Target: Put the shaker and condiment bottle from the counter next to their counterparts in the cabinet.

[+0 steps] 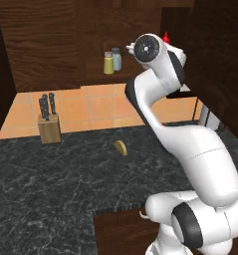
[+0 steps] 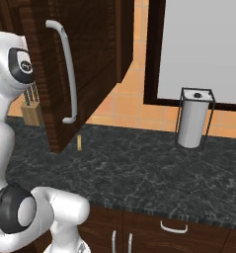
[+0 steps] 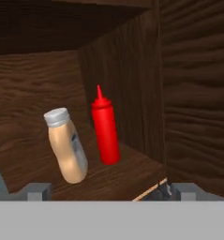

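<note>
Beige condiment bottle (image 3: 66,146) sits mid-frame in hand view, on the cabinet (image 3: 193,93) shelf, standing w/ cap toward upper left, just beside the red squeeze bottle (image 3: 105,129). Gripper (image 3: 104,192) tips spread wide at bottom, holding nothing. Bottle looks steady beside the red one. Yellow-green shaker (image 1: 108,63) is already next to the blue-grey shaker (image 1: 117,59), upper centre of left base view.
</note>
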